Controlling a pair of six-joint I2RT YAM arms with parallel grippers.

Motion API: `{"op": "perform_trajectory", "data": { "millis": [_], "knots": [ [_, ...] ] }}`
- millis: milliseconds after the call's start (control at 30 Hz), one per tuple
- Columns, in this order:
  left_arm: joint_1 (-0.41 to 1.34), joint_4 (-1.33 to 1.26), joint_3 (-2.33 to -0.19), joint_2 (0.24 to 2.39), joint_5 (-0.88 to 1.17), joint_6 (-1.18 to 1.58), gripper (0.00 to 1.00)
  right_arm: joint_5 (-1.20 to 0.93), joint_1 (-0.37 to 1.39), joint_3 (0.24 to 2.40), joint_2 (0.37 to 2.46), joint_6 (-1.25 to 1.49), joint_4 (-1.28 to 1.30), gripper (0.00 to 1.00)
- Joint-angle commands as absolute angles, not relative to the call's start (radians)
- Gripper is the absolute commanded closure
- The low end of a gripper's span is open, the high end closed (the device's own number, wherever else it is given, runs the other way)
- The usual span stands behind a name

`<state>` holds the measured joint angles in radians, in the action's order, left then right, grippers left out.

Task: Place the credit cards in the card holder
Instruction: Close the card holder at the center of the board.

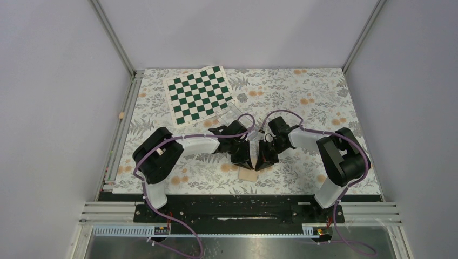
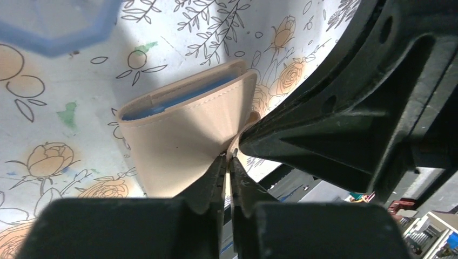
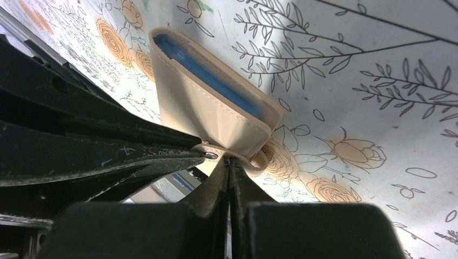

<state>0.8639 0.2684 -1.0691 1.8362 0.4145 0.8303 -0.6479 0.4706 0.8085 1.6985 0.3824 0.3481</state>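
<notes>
Holding card holder (image 2: 181,135) at tabletop (image 1: 324,108) near-edge centre | left gripper (image 2: 228,168) and right gripper (image 3: 229,168) both pinch its tan flap | I'd pull apart gently, evenly, so the pocket gapes without slipping.

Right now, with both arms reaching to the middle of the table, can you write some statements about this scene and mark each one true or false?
1. The left gripper and the right gripper both pinch the tan card holder. True.
2. The card holder is pressed flat and fully closed. False: it gapes open, and blue shows inside.
3. The chessboard mat lies toward the far left of the floral cloth. True.
4. The left gripper is wide open. False: it is shut on a thin tan flap of the card holder.
5. The card holder is on the chessboard mat. False: it is over the floral cloth, nearer the arm bases.
</notes>
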Motion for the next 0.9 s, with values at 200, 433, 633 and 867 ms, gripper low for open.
{"op": "perform_trajectory", "data": {
  "millis": [200,433,633,867],
  "knots": [
    [0.863,0.281,-1.082,1.827,0.391,0.809,1.0,-0.555,0.499,0.801,1.714,0.365,0.357,0.97],
    [0.863,0.347,-1.128,1.808,0.356,0.779,1.0,-0.577,0.499,0.817,1.617,0.383,0.363,0.82],
    [0.863,0.356,-1.134,1.816,0.353,0.768,1.0,-0.557,0.499,0.854,1.59,0.386,0.392,0.82],
    [0.863,0.356,-1.128,1.821,0.348,0.763,1.0,-0.538,0.499,0.904,1.666,0.397,0.387,0.83]
  ]
}}
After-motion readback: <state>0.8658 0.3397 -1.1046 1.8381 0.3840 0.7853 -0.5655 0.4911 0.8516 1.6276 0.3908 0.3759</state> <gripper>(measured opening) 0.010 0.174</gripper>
